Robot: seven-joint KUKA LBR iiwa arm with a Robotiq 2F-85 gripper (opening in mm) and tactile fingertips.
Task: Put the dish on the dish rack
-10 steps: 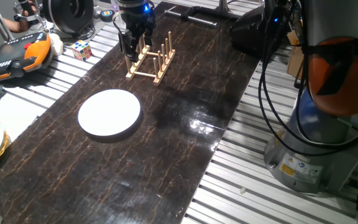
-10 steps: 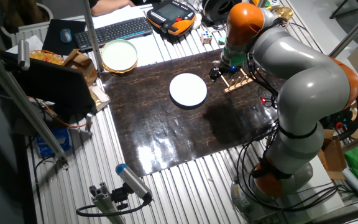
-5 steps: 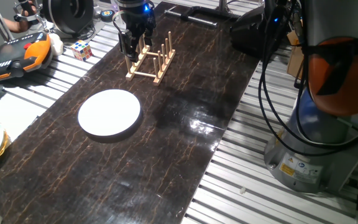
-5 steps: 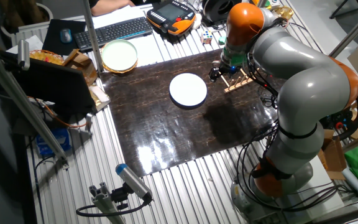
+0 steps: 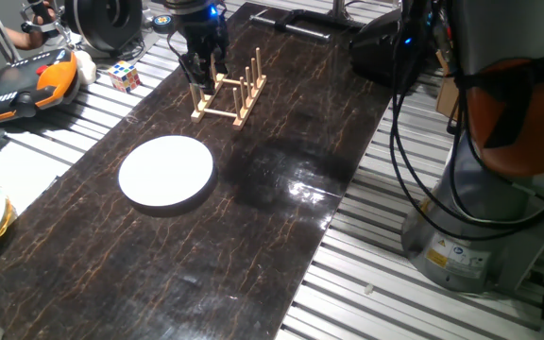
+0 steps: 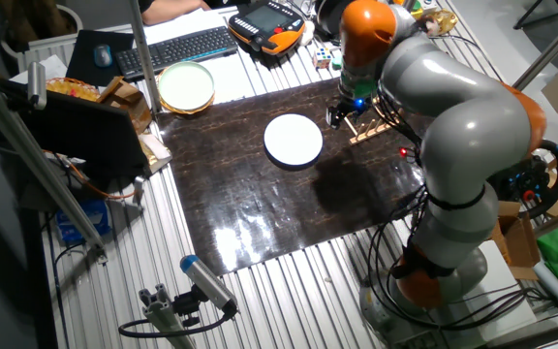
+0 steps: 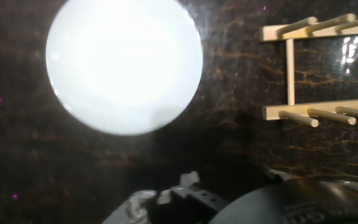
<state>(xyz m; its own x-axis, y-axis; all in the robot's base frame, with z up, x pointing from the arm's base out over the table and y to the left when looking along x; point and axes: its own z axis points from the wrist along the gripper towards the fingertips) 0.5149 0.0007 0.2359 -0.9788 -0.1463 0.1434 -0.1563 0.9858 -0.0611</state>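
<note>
The dish [image 5: 166, 170] is a plain white round plate lying flat on the dark table; it also shows in the other fixed view [image 6: 294, 140] and in the hand view [image 7: 124, 62]. The dish rack [image 5: 229, 94] is a small wooden peg rack standing behind the dish, and it shows in the other fixed view [image 6: 368, 126] and at the hand view's right edge [image 7: 316, 68]. My gripper [image 5: 199, 74] hangs over the rack's left end, pointing down, open and empty, and well apart from the dish. It also shows in the other fixed view [image 6: 340, 114].
A pale greenish plate with a yellow edge [image 6: 186, 85] sits off the table's far corner. An orange teach pendant [image 5: 22, 83] and a Rubik's cube [image 5: 125, 75] lie beside the rack's side of the table. A keyboard [image 6: 177, 48] lies beyond. The robot base [image 5: 499, 189] stands to the right.
My gripper has turned slightly in place, and the arm's upper joints have swung. The dish and the rack have not moved.
</note>
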